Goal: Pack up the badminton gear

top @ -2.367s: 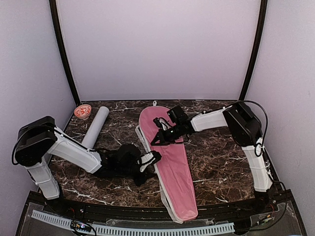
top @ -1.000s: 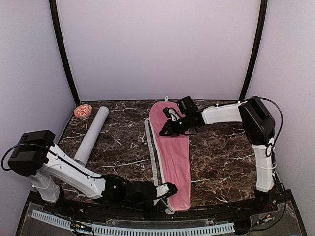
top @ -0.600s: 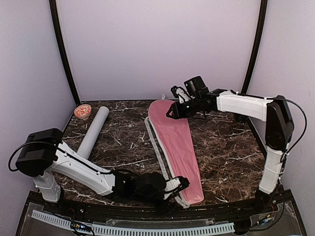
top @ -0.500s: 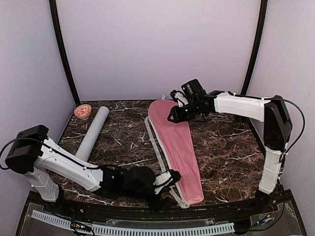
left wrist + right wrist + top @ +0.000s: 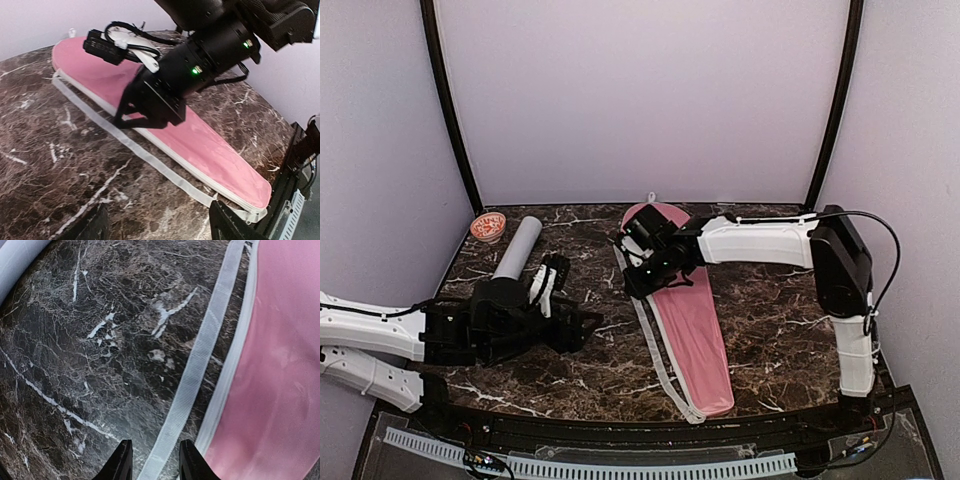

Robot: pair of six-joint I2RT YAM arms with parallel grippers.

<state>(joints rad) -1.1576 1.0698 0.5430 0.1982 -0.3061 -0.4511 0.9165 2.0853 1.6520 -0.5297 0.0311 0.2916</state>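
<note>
- Our right gripper (image 5: 156,462) hangs low over the dark marble table (image 5: 770,310). Its jaws are a little apart and clasp nothing.
- A white strip (image 5: 200,365) runs under that gap. We cannot tell whether the fingertips touch it.
- The strip lies along the left edge of the pink cover (image 5: 688,310), just beside it, and the right gripper sits over the wide upper part of that edge.
- Our left gripper (image 5: 159,227) is spread wide and empty, low above the table. It is well to the left of the cover and faces the right gripper.
- We count one cover. It lies flat, right of centre, with its round head at the far edge and its narrow end close to the near edge. We cannot see what is inside it.
- We count one white tube (image 5: 517,250), lying on the far left of the table behind the left gripper. Its contents are hidden from us.
- One small red-patterned cap (image 5: 488,227) sits in the far-left corner, near the tube's far end but apart from it.
</note>
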